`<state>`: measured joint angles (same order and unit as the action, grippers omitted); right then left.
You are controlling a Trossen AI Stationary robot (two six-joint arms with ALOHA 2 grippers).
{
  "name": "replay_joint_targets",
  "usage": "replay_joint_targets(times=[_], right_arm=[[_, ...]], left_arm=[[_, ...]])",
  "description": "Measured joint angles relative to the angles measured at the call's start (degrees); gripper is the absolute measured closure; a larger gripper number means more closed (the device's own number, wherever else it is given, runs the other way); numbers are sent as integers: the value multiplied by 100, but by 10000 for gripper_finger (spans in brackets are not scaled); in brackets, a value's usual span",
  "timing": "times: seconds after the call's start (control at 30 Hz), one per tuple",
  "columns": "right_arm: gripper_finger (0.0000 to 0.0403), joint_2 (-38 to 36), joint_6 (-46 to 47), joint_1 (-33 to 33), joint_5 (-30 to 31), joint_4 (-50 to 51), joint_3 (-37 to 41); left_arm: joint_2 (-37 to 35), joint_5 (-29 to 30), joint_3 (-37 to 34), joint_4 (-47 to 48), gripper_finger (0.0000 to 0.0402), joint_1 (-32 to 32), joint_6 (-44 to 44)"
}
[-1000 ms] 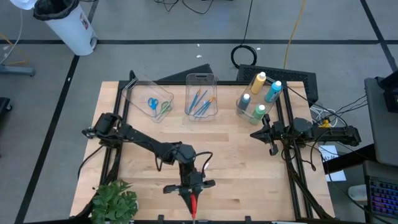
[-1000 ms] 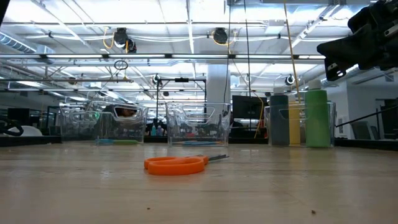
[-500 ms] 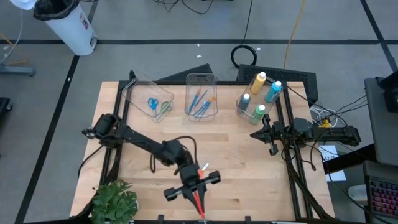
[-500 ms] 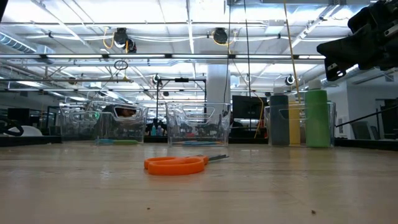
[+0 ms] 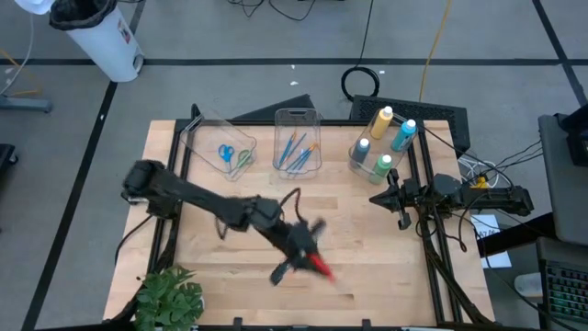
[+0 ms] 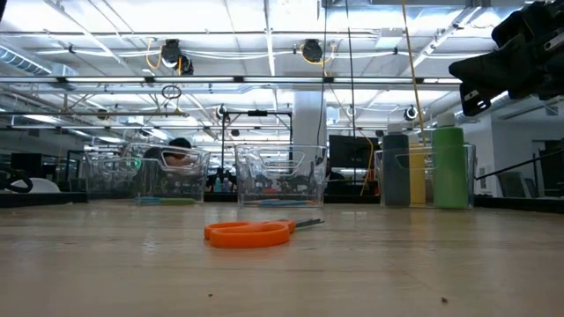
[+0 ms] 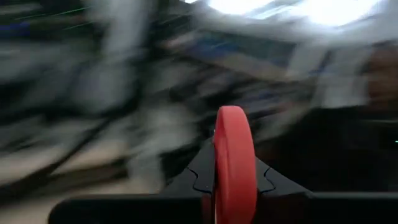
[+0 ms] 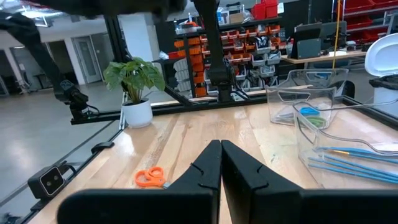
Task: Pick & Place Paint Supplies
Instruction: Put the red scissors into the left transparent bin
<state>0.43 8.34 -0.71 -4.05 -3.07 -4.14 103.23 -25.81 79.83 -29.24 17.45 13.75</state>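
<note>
My left gripper [image 5: 303, 256] is over the middle of the table's near half, blurred, shut on red-handled scissors [image 5: 321, 268]. Orange-handled scissors [image 6: 251, 232] lie flat on the table, also in the right wrist view [image 8: 149, 177]. Along the far edge stand three clear bins. The left one [image 5: 225, 152] holds blue and green scissors, the middle one [image 5: 297, 147] holds brushes, and the right one [image 5: 375, 149] holds white-capped paint bottles. My right gripper [image 5: 375, 198] waits shut at the right edge, near the bottle bin. My left gripper pinches the red scissors between its two fingers. In the left wrist view a red handle loop [image 7: 235, 155] stands on edge between the dark fingers [image 7: 200, 177]. From above, the red part sticks out past the fingertips toward the table's right near corner. The low view shows nothing of them on the table top.
A green leafy plant [image 5: 170, 296] stands at the table's near left corner. Bare wood lies across the middle and right of the table. A person [image 6: 181, 150] shows in the room behind the bins. Cables and a dark mat [image 5: 432, 119] lie beyond the far right corner.
My left gripper has swung from the near edge toward the far and right, turning counter-clockwise. The red scissors went with it, first pointing at the near edge, now pointing toward the right near corner. The orange scissors and my right arm have stayed put.
</note>
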Motion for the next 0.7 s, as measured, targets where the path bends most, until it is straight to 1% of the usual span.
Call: replay_joint_targets(times=[0.07, 0.13, 0.2, 0.27, 0.33, 0.4, 0.47, 0.5, 0.63, 0.7], right_arm=[[403, 1, 0, 0, 0, 1, 0], [403, 0, -2, 0, 2, 0, 0], [403, 2, -11, 0, 96, 9, 0], [403, 2, -24, 0, 184, 19, 0], [403, 4, -33, 0, 266, 43, 0], [403, 5, -39, 0, 275, 42, 0], [403, 9, -19, 0, 275, 44, 0], [403, 8, -6, 0, 275, 42, 0], [403, 9, -2, 0, 275, 42, 0], [403, 9, -2, 0, 275, 42, 0]], left_arm=[[-443, 1426, 2, 1376, 380, -5, -366], [-891, 2971, 7, 2613, 380, 55, -488], [-1261, 4434, 7, 3581, 380, 146, -484], [-1607, 5743, 7, 4463, 380, 253, -454], [-1891, 6835, 13, 5286, 380, 334, -267], [-2097, 7742, 20, 6281, 379, 346, 313], [-2205, 8344, 20, 7361, 377, 263, 1233], [-2227, 8520, 20, 7936, 375, 189, 1787], [-2216, 8667, -11, 10276, 379, -205, 4004], [-2181, 8704, -151, 11044, 379, -454, 4829]])
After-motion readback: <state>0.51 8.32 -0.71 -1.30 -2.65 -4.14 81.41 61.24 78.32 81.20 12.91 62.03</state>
